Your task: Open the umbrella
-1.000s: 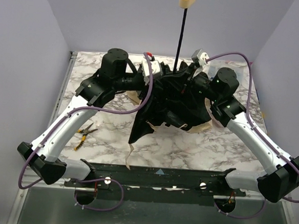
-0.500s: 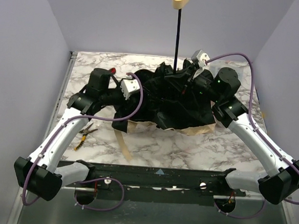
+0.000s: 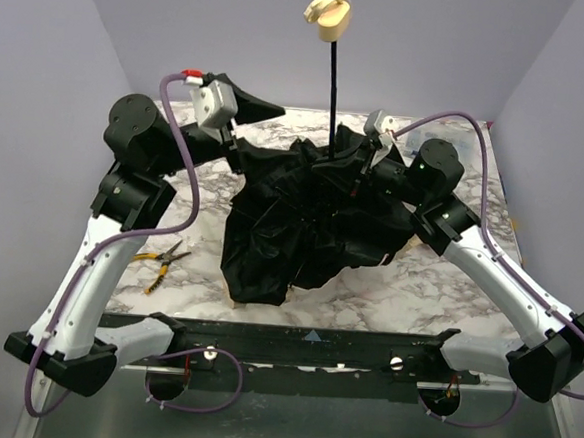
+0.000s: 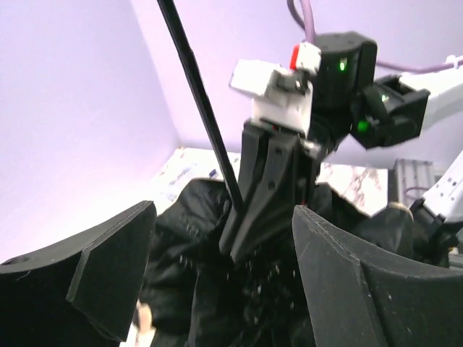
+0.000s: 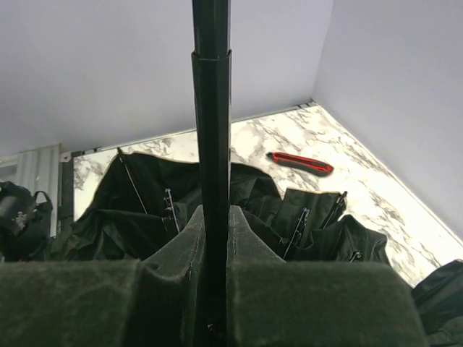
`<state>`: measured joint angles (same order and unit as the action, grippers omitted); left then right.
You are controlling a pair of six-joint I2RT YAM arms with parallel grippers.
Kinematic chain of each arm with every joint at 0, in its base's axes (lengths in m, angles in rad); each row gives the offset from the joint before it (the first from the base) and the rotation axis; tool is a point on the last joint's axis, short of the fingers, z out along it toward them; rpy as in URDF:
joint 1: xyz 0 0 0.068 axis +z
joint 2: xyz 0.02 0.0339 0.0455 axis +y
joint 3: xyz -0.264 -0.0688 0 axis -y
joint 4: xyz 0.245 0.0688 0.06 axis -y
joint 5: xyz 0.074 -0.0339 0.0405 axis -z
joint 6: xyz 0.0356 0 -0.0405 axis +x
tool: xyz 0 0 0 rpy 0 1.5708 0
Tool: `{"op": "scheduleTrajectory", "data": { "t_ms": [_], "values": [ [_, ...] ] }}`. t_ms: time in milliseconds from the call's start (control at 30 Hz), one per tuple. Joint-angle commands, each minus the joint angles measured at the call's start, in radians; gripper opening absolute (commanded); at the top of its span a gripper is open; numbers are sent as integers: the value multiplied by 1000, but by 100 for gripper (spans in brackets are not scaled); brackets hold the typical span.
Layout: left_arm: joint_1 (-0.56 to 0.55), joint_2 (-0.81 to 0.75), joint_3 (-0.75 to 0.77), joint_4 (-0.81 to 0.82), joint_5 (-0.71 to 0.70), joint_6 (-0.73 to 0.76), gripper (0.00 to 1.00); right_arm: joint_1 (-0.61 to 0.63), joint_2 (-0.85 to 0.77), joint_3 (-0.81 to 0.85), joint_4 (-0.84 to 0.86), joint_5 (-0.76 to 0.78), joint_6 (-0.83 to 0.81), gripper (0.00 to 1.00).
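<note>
— on the table (image 3: 368, 284), how many things are there?
— at least three. one umbrella (image 3: 291, 229), one pair of pliers (image 3: 166, 263) and one red utility knife.
— where is the umbrella?
— mid-table, between the two arms. its canopy lies in a crumpled heap with the black lining up, and a sliver of tan fabric shows at the right edge. its one shaft (image 3: 332, 92) rises out of the heap, leaning a little to the left, with the one cream handle (image 3: 327, 16) at the top, high above the table.
— and the pliers?
— flat on the marble at the left, apart from the fabric and near the left arm.
— the grippers, one at a time?
— the right gripper (image 5: 214, 224) is clamped on the shaft low down, just above the heap. its wrist view shows both fingers pressed against the black rod.
— the left one?
— the left gripper (image 3: 272, 106) is raised to the left of the shaft, above the back edge of the canopy. its two fingers (image 4: 108, 267) are spread wide with nothing between them. the shaft and the right gripper show through that gap, farther off.
</note>
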<state>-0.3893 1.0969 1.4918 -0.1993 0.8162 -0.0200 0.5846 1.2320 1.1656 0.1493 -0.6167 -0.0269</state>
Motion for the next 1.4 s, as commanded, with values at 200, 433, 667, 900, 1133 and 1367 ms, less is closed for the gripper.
{"op": "scheduleTrajectory", "data": {
  "t_ms": [200,433,667,900,1133,1367],
  "values": [
    [-164,125,6,195,-127,-224,72,83,3,-7,99,-59,-28,0],
    [-179,144,15,258,-98,-296,0,95,-17,-26,21,-36,-62,0],
    [-164,116,9,250,-90,-275,0,95,-42,0,-161,43,-67,44],
    [-161,100,32,241,-63,-240,0,93,-31,5,-405,46,-138,76],
    [-92,94,52,239,-70,-257,0,93,-52,-36,-610,37,-285,100],
    [-35,95,77,234,-51,-250,0,93,-101,-87,-769,87,-439,100]
  ]
}}
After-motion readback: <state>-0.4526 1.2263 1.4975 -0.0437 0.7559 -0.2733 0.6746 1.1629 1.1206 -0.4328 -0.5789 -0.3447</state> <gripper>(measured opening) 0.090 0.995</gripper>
